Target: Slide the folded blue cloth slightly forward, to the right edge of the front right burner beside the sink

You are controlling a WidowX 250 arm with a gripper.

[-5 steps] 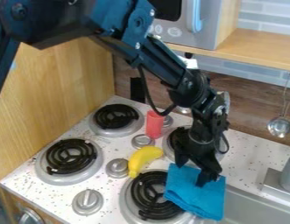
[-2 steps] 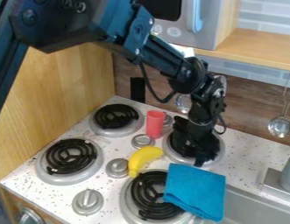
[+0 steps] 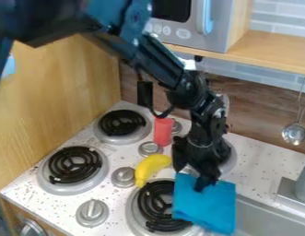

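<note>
One black gripper (image 3: 190, 179) is hanging at the upper edge of one blue cloth (image 3: 207, 207), jaws standing apart; the cloth is lying between coil burner (image 3: 155, 207) and sink (image 3: 259, 219). One red cup (image 3: 162, 133) is standing behind one yellow banana (image 3: 148, 168), contents hidden.

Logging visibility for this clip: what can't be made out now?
Camera view:
- rear right burner: coil mostly hidden behind the gripper
- blue cloth: contact with the gripper unclear, gripper in front
- sink: cut off by bottom edge
- microwave: cut off by top edge
</note>
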